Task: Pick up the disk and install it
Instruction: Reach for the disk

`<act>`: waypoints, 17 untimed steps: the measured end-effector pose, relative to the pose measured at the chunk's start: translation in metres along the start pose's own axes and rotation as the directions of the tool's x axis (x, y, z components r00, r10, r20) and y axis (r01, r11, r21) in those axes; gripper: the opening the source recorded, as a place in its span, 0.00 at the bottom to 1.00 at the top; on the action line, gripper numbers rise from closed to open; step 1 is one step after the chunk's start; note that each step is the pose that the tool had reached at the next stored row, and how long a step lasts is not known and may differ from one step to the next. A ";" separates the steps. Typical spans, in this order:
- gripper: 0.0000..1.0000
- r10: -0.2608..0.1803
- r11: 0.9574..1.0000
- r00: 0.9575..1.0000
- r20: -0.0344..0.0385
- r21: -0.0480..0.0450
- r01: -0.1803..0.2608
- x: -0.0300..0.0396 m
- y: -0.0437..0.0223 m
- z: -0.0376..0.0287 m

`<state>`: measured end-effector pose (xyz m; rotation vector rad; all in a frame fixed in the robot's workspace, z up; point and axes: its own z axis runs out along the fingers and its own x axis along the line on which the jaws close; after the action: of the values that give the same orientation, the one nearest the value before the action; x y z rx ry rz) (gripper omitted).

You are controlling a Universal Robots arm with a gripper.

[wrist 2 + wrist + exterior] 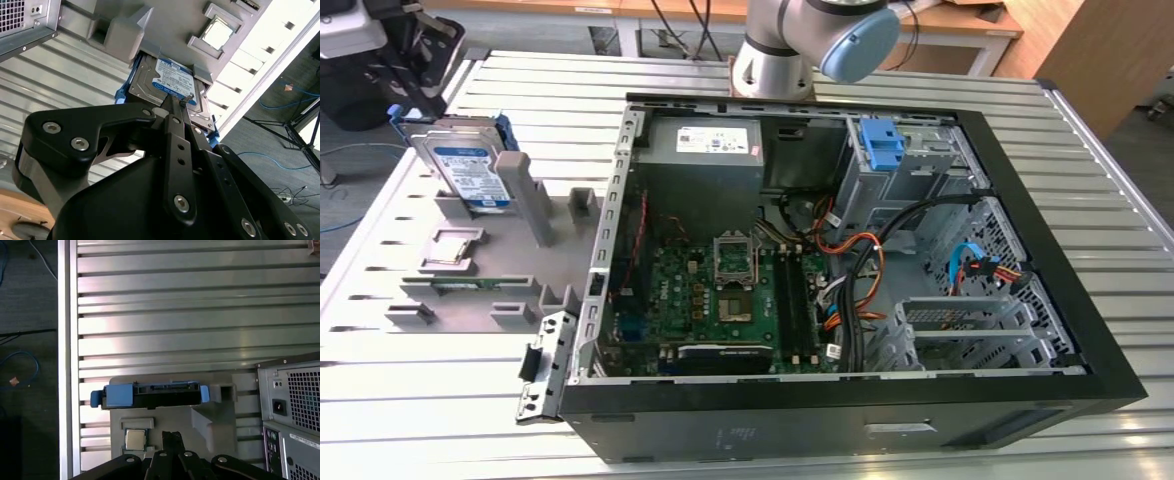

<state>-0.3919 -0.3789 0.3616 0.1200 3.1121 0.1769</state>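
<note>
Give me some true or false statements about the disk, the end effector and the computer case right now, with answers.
1. The disk stands on edge in the grey holder. True.
2. The end effector grips the disk. False: it is shut on nothing, clear of the disk.
3. The case lies open, its motherboard showing. True.
4. The disk sits inside the case. False: it is outside, at the exterior view's left of the case.
</note>
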 end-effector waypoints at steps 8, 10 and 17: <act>0.11 0.000 1.000 1.000 -0.001 -0.011 0.000 0.0004 0.0037 0.0042; 0.11 0.000 1.000 1.000 -0.001 -0.011 0.000 0.0004 0.0038 0.0042; 0.11 0.004 1.000 0.999 -0.037 -0.007 -0.005 0.0005 0.0037 0.0047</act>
<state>-0.3921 -0.3747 0.3574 0.1251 3.1475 0.1926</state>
